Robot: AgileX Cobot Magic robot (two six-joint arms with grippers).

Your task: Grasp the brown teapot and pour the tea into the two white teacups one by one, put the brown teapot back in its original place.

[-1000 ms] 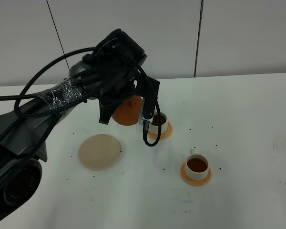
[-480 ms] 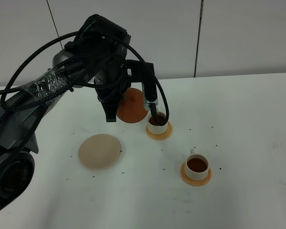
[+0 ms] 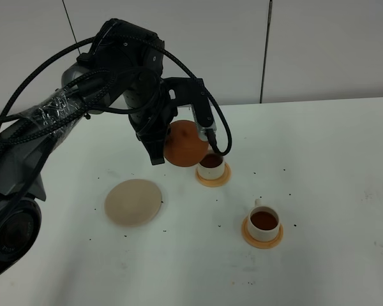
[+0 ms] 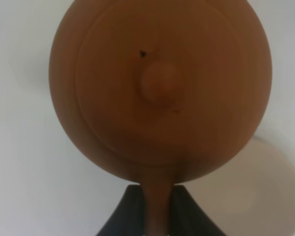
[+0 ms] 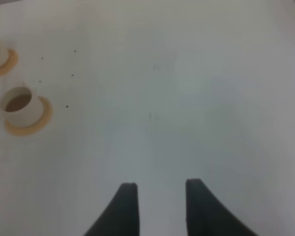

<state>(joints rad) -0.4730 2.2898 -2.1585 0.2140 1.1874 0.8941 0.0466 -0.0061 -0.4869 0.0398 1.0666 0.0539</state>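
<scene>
My left gripper (image 4: 157, 214) is shut on the loop handle of the brown teapot (image 4: 160, 88), whose knobbed lid faces the wrist camera. In the high view the brown teapot (image 3: 186, 144) hangs tilted above the table, just left of the far white teacup (image 3: 211, 164). The near white teacup (image 3: 263, 220) stands to the front right. Both cups hold dark tea and sit on orange coasters. The beige disc (image 3: 133, 202), the original place, lies bare at the front left. My right gripper (image 5: 160, 206) is open over bare table with nothing between its fingers.
The left arm (image 3: 83, 102) and its cables arch over the table's left side. The right wrist view shows both teacups (image 5: 20, 104) far off to one side. Small dark specks dot the white table (image 3: 319, 159).
The left arm's wrist has turned and drawn up and back, uncovering more of the teapot, which has shifted slightly toward the far cup. The right gripper has not moved.
</scene>
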